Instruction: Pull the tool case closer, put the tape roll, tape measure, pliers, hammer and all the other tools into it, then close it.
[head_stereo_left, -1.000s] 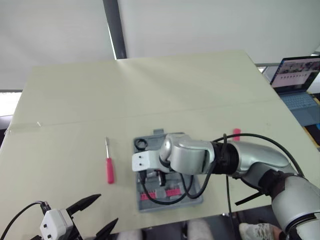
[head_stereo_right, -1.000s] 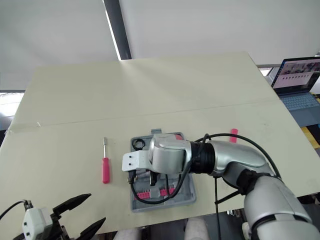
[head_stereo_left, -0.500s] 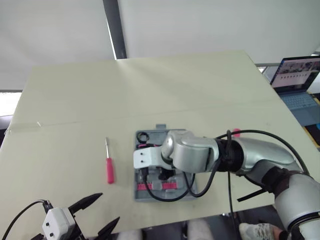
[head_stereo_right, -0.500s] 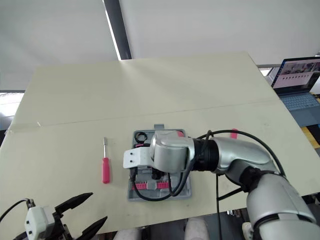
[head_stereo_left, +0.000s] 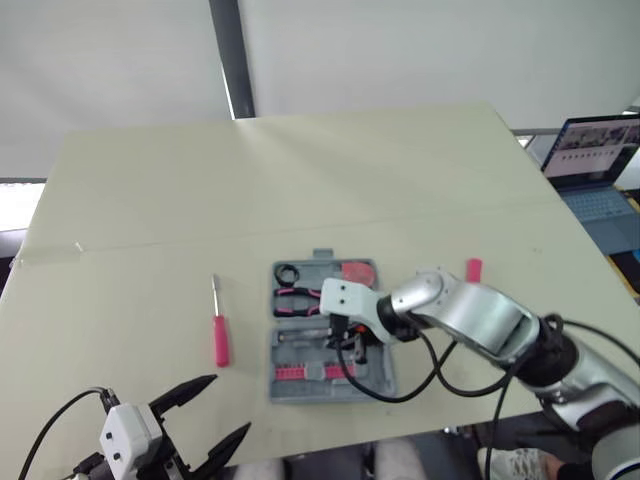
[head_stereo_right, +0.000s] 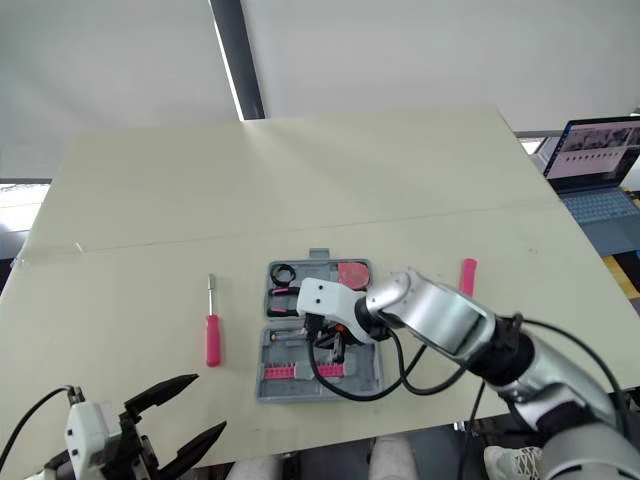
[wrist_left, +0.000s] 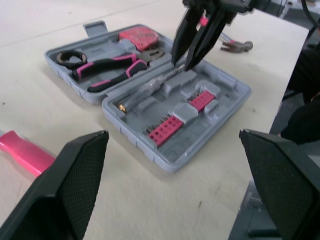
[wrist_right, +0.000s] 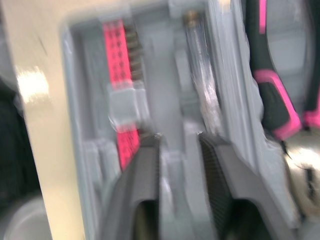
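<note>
I see one open tool case near the table's front edge, holding one tape roll, one pair of pliers, one tape measure, one clear-handled driver and two pink bit strips. My right gripper hangs over the case's near half, fingers slightly apart and empty, while my left gripper is spread wide and empty. One screwdriver lies left of the case, one hammer right of it.
</note>
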